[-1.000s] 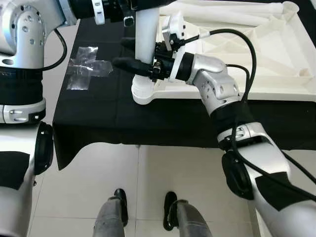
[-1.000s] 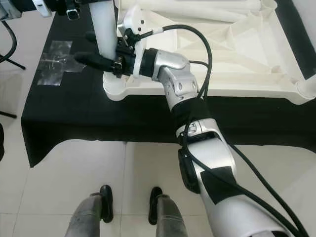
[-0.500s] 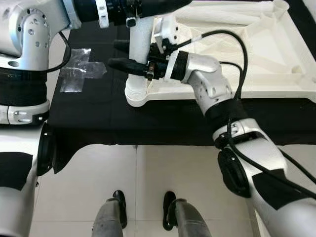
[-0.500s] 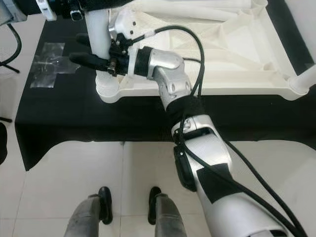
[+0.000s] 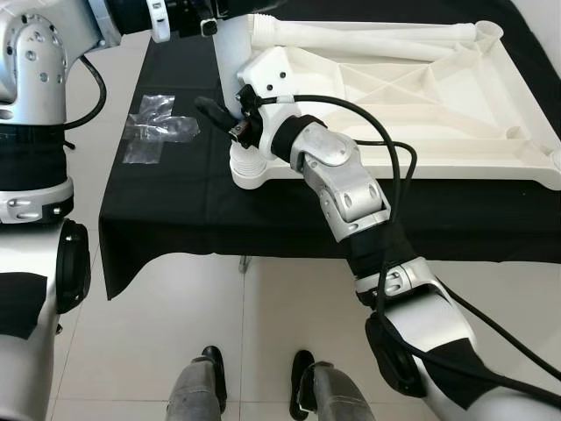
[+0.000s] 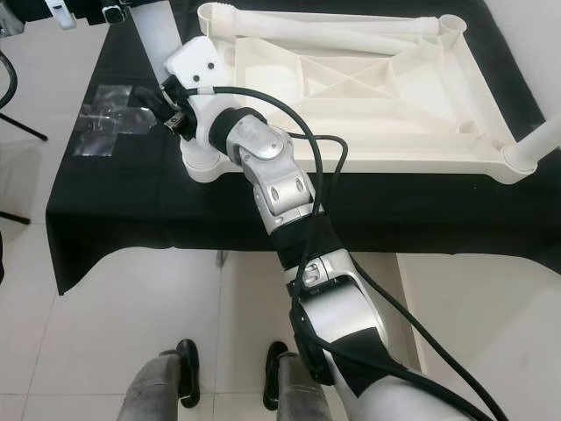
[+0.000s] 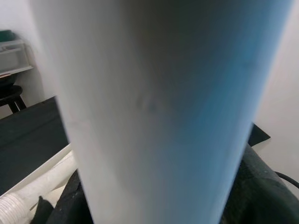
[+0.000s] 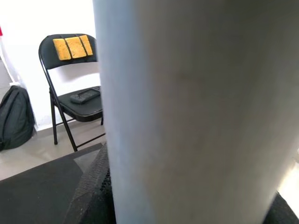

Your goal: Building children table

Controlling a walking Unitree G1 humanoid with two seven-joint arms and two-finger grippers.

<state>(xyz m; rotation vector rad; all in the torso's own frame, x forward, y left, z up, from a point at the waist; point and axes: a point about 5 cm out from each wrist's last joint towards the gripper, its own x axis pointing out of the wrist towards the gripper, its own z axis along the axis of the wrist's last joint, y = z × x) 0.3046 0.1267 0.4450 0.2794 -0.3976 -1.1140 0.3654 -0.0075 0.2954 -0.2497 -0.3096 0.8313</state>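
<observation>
Your right gripper [image 6: 168, 107] clamps the upright white leg [image 6: 160, 39] at the near-left corner socket [image 6: 200, 162] of the upturned tabletop [image 6: 368, 88] on the black cloth [image 6: 131, 202].

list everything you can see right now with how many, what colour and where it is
Tabletop: one, white, upside down on the black cloth.
Leg: one, white, upright in the tabletop's near-left corner socket.
Loose legs: white, lying along the tabletop's far edge; count unclear.
Black cloth: one, covering the work surface.
Tape: clear, stuck down in a cross, on the cloth left of the leg.
Folding chair: one, black, by the wall.
Left gripper: high on the leg.
Right gripper: low on the leg.
</observation>
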